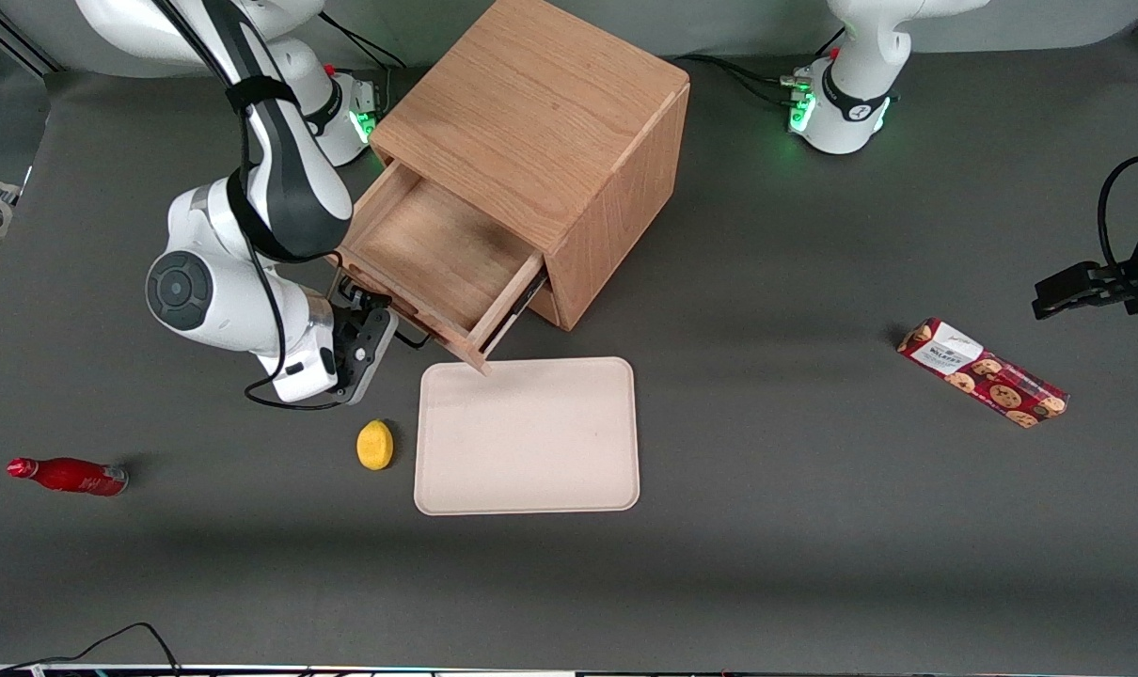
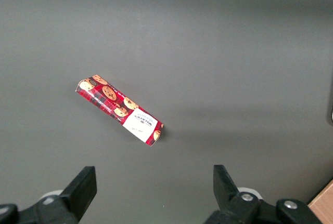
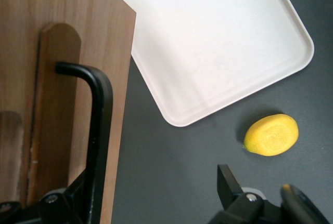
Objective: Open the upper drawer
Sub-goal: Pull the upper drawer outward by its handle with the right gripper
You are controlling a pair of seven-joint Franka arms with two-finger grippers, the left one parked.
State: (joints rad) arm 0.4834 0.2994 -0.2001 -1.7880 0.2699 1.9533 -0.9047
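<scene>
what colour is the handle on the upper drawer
Black, against the light wood of the upper drawer. The handle shows best in the right wrist view, with the gripper around it.

Oak upper drawer (image 1: pixel 437 259), black claw (image 1: pixel 387 331), yellow lemon (image 1: pixel 375 444), red bottle (image 1: pixel 69 475).

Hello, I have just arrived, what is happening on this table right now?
The working arm is opening the upper drawer of a wooden cabinet. The drawer is already pulled well out and looks empty. The gripper is at the drawer's dark handle, fingers open around it. A pale tray lies in front of the drawer, with a yellow lemon beside it. A red bottle and a cookie box lie farther off.
</scene>
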